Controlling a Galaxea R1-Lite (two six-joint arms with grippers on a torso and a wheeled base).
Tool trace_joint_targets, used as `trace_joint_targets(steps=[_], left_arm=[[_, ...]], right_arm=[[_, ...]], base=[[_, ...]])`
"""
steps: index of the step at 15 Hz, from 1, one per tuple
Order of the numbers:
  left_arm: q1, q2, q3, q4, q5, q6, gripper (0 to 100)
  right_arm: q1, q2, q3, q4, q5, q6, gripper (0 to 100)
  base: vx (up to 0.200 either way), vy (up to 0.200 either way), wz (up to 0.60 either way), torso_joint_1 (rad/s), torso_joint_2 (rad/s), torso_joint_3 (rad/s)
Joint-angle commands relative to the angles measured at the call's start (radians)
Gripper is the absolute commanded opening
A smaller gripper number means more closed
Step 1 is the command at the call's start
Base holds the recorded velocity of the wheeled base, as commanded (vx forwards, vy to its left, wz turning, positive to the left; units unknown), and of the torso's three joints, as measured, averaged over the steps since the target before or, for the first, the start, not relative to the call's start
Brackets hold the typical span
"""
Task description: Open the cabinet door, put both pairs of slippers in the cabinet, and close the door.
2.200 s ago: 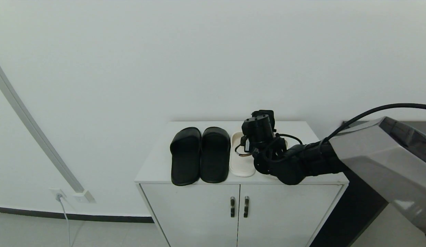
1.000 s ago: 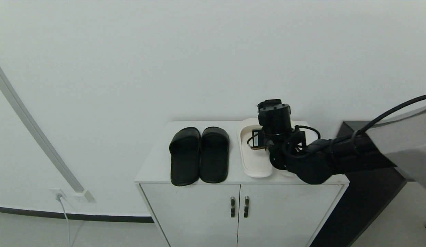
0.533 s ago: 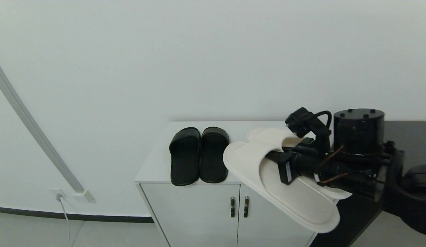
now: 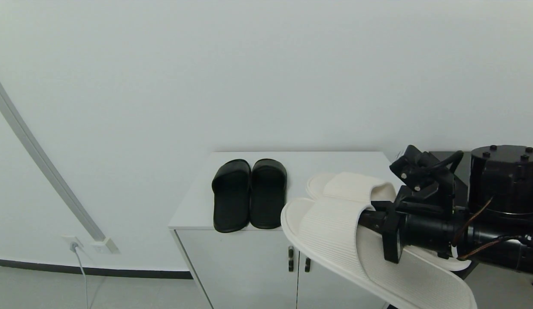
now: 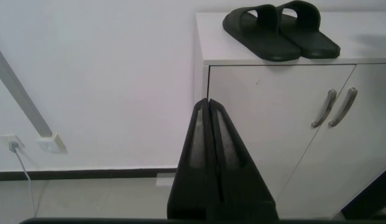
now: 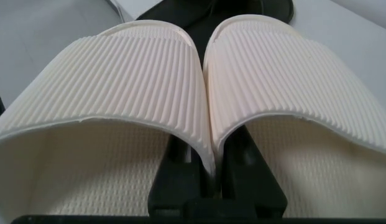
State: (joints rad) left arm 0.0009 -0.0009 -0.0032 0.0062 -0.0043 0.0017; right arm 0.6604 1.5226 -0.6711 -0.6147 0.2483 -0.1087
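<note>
- Your right gripper (image 6: 211,160) has lifted the white slippers (image 4: 335,223) off the cabinet (image 4: 193,206). A moment ago it was down on the top beside them. Now the pair hangs in the air, off the right end of the top and nearer to you.
- It is clamped on the inner edges of both straps, pinching them together so the two slippers travel as one.
- The black slippers (image 4: 249,195) have not moved. They lie side by side on the left part of the top.
- Both doors are closed, so the carried pair has nowhere to go yet. I judge the door must be opened first.
- Your left gripper (image 5: 209,143) hangs low, left of the cabinet front, with its fingers pressed together on nothing.
- The white pair looks soft, with ribbed fabric straps, waffle-textured insoles and thin flat soles that may sag.
- The black pair looks smooth and moulded, with broad bands.
- The cabinet has flat white panels and two slim upright bar handles (image 4: 290,258) at the centre seam.
</note>
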Motion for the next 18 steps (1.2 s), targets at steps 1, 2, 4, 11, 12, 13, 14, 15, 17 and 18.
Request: trace_joint_targets(steps=[1,2,4,11,12,13,14,15,17,18], left_arm=[[0.001,0.001,0.000,0.000,0.000,0.000,0],[0.001,0.001,0.000,0.000,0.000,0.000,0],[0.001,0.001,0.000,0.000,0.000,0.000,0],[0.001,0.001,0.002,0.000,0.000,0.000,0],[0.001,0.001,0.000,0.000,0.000,-0.002,0],[0.001,0.001,0.000,0.000,0.000,-0.002,0],[0.001,0.001,0.000,0.000,0.000,-0.002,0],[0.001,0.001,0.000,0.000,0.000,-0.002,0],[0.001,0.001,0.000,0.000,0.000,-0.002,0],[0.001,0.001,0.000,0.000,0.001,-0.002,0]], right_arm=[[0.001,0.002,-0.004,0.001,-0.001,0.000,0],[0.001,0.005,-0.004,0.000,-0.009,0.000,0],[0.005,0.018,-0.008,-0.002,-0.050,-0.002,0],[0.007,0.014,0.001,-0.004,-0.049,-0.051,0],[0.005,0.016,0.001,-0.004,-0.047,-0.051,0],[0.005,0.019,0.002,-0.004,-0.044,-0.049,0],[0.005,0.028,0.002,-0.004,-0.047,-0.051,0],[0.004,0.028,0.004,-0.004,-0.043,-0.049,0],[0.004,0.033,0.007,-0.004,-0.044,-0.051,0],[0.004,0.033,0.007,-0.004,-0.046,-0.051,0]], base=[[0.000,0.000,0.00,0.000,0.00,0.000],[-0.200,0.000,0.00,-0.002,0.01,-0.002],[-0.200,0.000,0.00,0.007,0.00,0.005],[-0.143,0.000,0.00,-0.003,0.00,0.002],[0.000,0.000,0.00,0.000,0.00,0.000],[0.000,0.000,0.00,0.000,0.00,0.000],[0.000,0.000,0.00,0.000,0.00,0.000],[0.000,0.000,0.00,0.000,0.00,0.000],[0.000,0.000,0.00,0.000,0.00,0.000],[0.000,0.000,0.00,0.000,0.00,0.000]])
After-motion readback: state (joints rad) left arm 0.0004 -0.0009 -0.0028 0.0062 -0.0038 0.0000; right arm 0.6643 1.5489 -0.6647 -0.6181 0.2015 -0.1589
